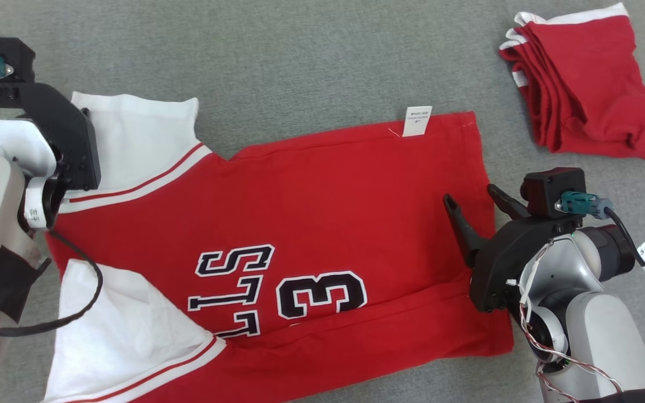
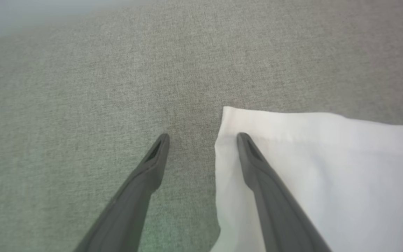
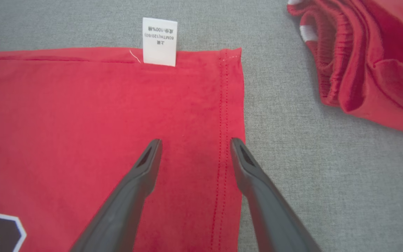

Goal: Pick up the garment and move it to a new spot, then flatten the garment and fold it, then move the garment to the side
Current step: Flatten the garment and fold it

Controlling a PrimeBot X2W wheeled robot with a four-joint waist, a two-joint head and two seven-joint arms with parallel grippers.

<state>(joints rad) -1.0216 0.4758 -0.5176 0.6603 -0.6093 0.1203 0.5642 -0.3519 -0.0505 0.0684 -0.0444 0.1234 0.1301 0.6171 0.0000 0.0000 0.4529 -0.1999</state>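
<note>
Left gripper (image 2: 203, 137) first: jaws spread wide, nothing between them. One finger (image 2: 131, 196) is over bare grey, the other over the corner of a white sleeve (image 2: 327, 168). Whether the tips touch down, I can't tell.

Over to the right gripper (image 3: 196, 140): also wide apart and empty, poised above the red jersey (image 1: 328, 196) at its bottom hem (image 3: 224, 105). One finger is over the red body, the other right along the double-stitched edge.

The jersey lies spread out across the middle of the surface, shoulders toward the robot's left, hem toward its right. A second white sleeve (image 1: 126, 330) fans out at the near left, edged with a red and white stripe.

Now the writing. The lettering (image 1: 233, 285) is black outlined in white, "LLS" beside a big "3", and it reads sideways from the head camera. A long crease runs across the cloth just below it and hides its lower part.

A white care label (image 3: 160, 42) pokes out past the far edge of the jersey onto the grey. Its print is upside down. "100%" and "60MTH(120/60)" are legible, the other characters too small to make out.

Beneath it all is a grey woven cloth surface (image 1: 300, 56). At its far right corner sits a folded red garment (image 1: 585, 84) with white trim, well apart from the jersey.
</note>
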